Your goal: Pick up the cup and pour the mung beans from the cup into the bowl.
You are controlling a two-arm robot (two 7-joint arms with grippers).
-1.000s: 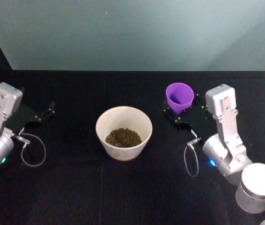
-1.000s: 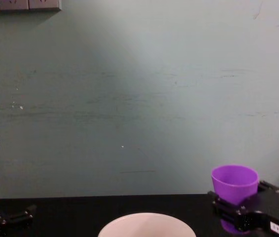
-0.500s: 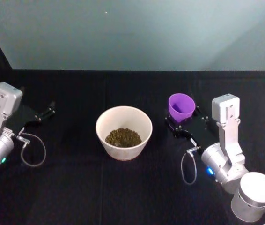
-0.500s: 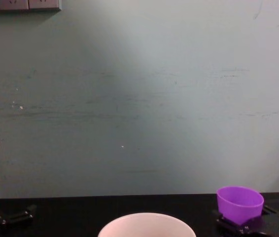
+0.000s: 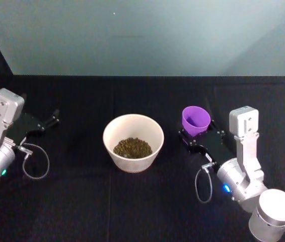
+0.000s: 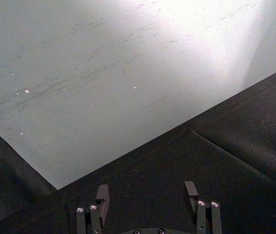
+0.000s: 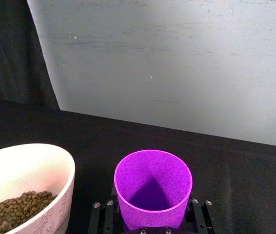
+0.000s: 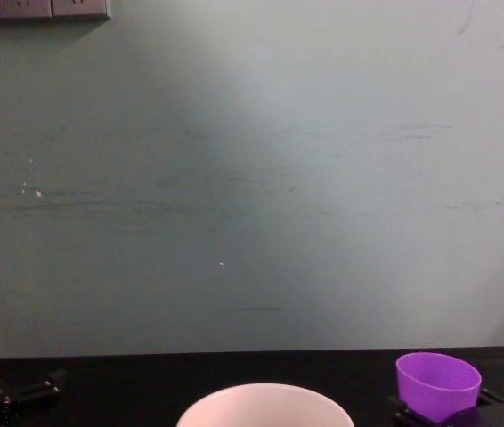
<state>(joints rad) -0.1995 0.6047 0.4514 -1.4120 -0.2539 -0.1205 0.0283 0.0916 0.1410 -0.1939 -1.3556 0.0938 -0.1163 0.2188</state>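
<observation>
1. Right arm is reaching in from the near right of the head view. Its right pincer (image 5: 199, 135) is sitting low over the black surface (image 5: 82, 201), to the right of the bowl.
2. The right pincer is gripping the cup (image 5: 196, 120). Black fingers are pressing against the cup's lower sides, as seen in the right wrist view. The cup (image 7: 152, 187) is standing upright, mouth up, and its purple inside is looking empty.
3. In the chest view the cup (image 8: 437, 385) is showing low at the right, seated in the black pincer hardware.
4. The bowl (image 5: 133, 142) is resting on the surface near the middle, just left of the cup and apart from it. Mung beans (image 5: 132, 147) are lying in a dark heap at its bottom. In the right wrist view the beans (image 7: 16, 210) are sitting inside the pale bowl (image 7: 45, 168).
5. Left arm is staying off at the left edge, well apart from the bowl. Its left pincer (image 5: 52, 120) is hanging idle over bare surface, with the fingers spread wide in the left wrist view (image 6: 147, 192) and nothing between them.
6. Farthest back, a pale teal wall (image 5: 147, 35) is rising behind the surface.
</observation>
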